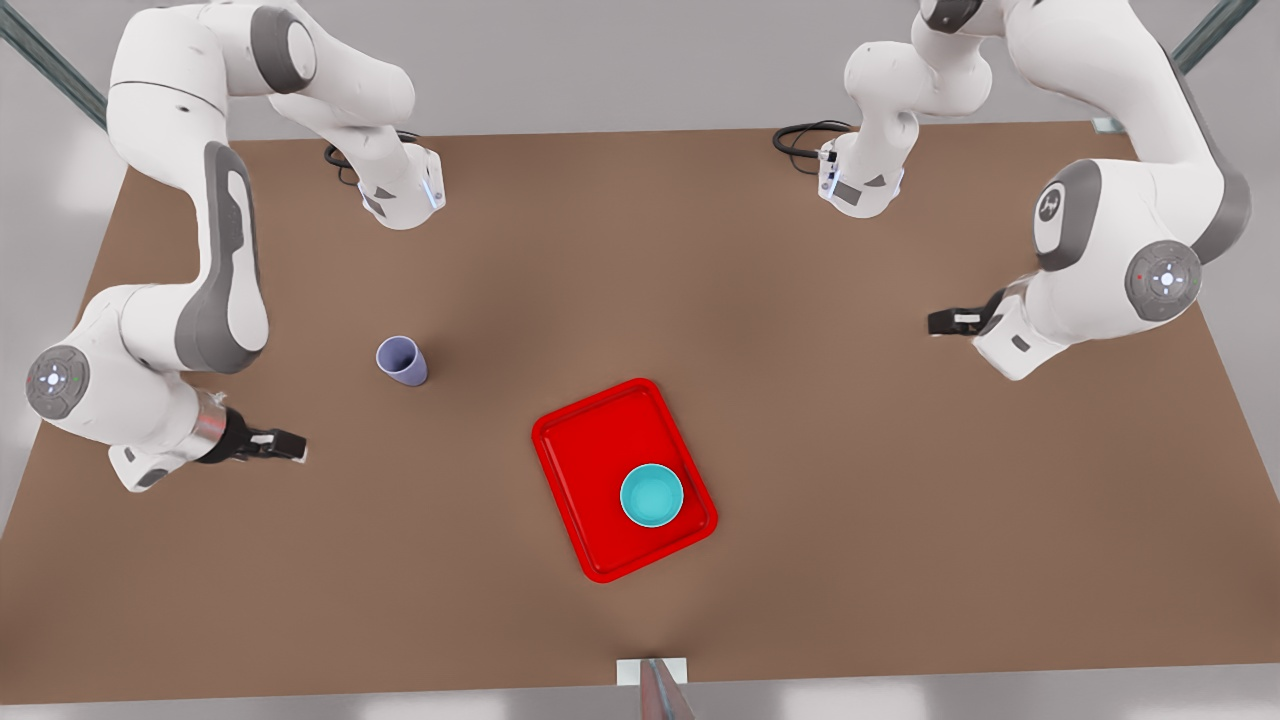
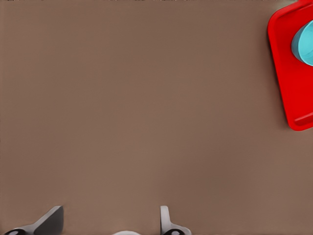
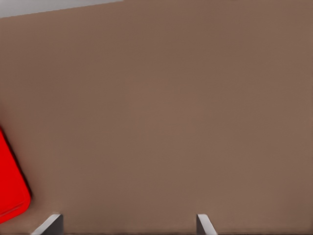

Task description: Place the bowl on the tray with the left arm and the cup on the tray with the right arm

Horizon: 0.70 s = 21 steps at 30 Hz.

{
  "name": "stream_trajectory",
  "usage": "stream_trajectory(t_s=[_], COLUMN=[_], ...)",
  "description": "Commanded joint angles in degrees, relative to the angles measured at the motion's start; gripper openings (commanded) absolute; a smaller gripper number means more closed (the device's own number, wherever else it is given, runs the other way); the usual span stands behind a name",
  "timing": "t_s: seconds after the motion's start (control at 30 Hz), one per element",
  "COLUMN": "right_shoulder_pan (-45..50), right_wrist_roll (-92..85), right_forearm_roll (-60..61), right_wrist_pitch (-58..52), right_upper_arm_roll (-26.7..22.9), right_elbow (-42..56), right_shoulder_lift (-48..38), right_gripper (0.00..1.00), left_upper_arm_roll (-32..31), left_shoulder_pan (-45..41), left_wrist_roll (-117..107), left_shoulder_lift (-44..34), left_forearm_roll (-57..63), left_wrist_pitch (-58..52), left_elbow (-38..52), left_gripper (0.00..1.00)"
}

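The teal bowl (image 1: pixel 652 495) stands upright inside the red tray (image 1: pixel 585 450), near the tray's corner toward the front view's right. The tray (image 2: pixel 293 73) and part of the bowl (image 2: pixel 304 44) also appear in the left wrist view. My left gripper (image 1: pixel 940 322) (image 2: pixel 107 223) hovers at the front view's right, open and empty, well away from the tray. The lavender cup (image 1: pixel 402 360) stands upright on the table left of the tray. My right gripper (image 1: pixel 292 446) (image 3: pixel 127 225) is open and empty, below and to the left of the cup. A tray corner (image 3: pixel 10 186) shows in the right wrist view.
The brown table (image 1: pixel 850 520) carries both arm bases (image 1: pixel 400 195) (image 1: pixel 860 185) with black cables along its far edge. A small white bracket (image 1: pixel 652 672) sits at the near edge. Bare tabletop lies under both grippers.
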Motion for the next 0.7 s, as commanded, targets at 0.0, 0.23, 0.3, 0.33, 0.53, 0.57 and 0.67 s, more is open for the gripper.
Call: stream_trajectory(t_s=[0.0,0.23,0.3,0.33,0.53,0.57,0.67], right_shoulder_pan=[-0.1,4.6,5.0,5.7,5.8,5.8,5.8], right_wrist_roll=[0.0,0.9,0.9,1.0,1.0,0.9,0.9], right_forearm_roll=[0.0,-0.8,-0.8,-0.8,1.5,1.5,1.5], right_wrist_pitch=[-1.5,9.5,9.2,9.5,10.6,10.4,9.9], right_upper_arm_roll=[0.0,0.4,0.4,0.4,1.4,1.4,1.4], right_elbow=[0.2,-21.7,-24.6,-27.6,-35.5,-35.6,-35.4], right_shoulder_lift=[0.1,-10.1,-11.9,-13.7,-18.9,-19.1,-19.5], right_gripper=[1.00,1.00,1.00,1.00,1.00,1.00,1.00], left_upper_arm_roll=[0.0,0.0,0.0,0.0,0.0,0.0,0.0], left_shoulder_pan=[-0.1,-0.1,0.2,0.2,0.2,0.2,0.2], left_wrist_roll=[0.0,-0.2,-0.1,-0.1,-0.1,-0.1,-0.1], left_shoulder_lift=[0.1,1.4,1.5,1.5,1.6,1.8,2.0], left_forearm_roll=[0.0,0.2,0.2,0.2,0.1,0.1,0.1], left_wrist_pitch=[0.0,-1.0,-1.0,-1.1,-1.2,-1.2,-1.2], left_elbow=[0.0,0.3,0.3,0.3,0.0,0.0,0.0], left_gripper=[1.00,1.00,1.00,1.00,1.00,1.00,1.00])
